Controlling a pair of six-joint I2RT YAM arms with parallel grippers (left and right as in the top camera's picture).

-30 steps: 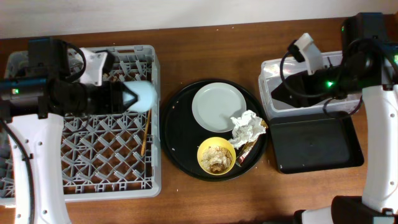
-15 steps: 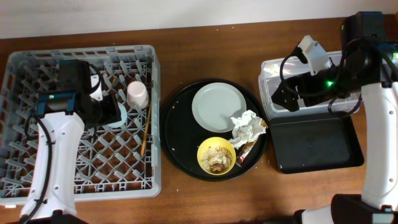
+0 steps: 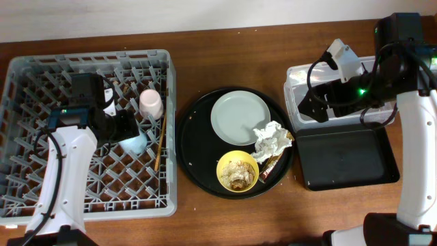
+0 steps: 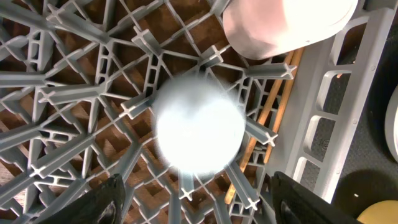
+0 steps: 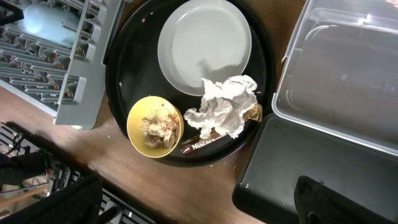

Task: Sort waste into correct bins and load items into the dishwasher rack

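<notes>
The grey dishwasher rack (image 3: 41,171) fills the left side. A blue cup (image 4: 199,127) sits mouth-down on its pegs, blurred, just ahead of my left gripper (image 4: 202,205), which is open with its fingers (image 4: 102,199) wide of the cup. A pink cup (image 3: 151,104) lies beside it, and chopsticks (image 3: 159,143) rest along the rack's right wall. My right gripper (image 5: 199,205) hangs open and empty by the clear tub (image 3: 341,78). The plate (image 5: 205,46), napkin (image 5: 227,112), brown wrapper (image 5: 205,144) and the yellow bowl (image 5: 155,124) of food scraps sit below it.
A large round black tray (image 3: 194,130) between rack and bins carries the plate, napkin, wrapper and bowl. The shallow black rectangular tray (image 3: 345,160) lies just in front of the clear tub. Bare wooden table (image 3: 273,219) runs along the front edge.
My left arm came down over the rack and its jaws widened, leaving the blue cup resting on the pegs. The right gripper opened wide and hardly moved.
</notes>
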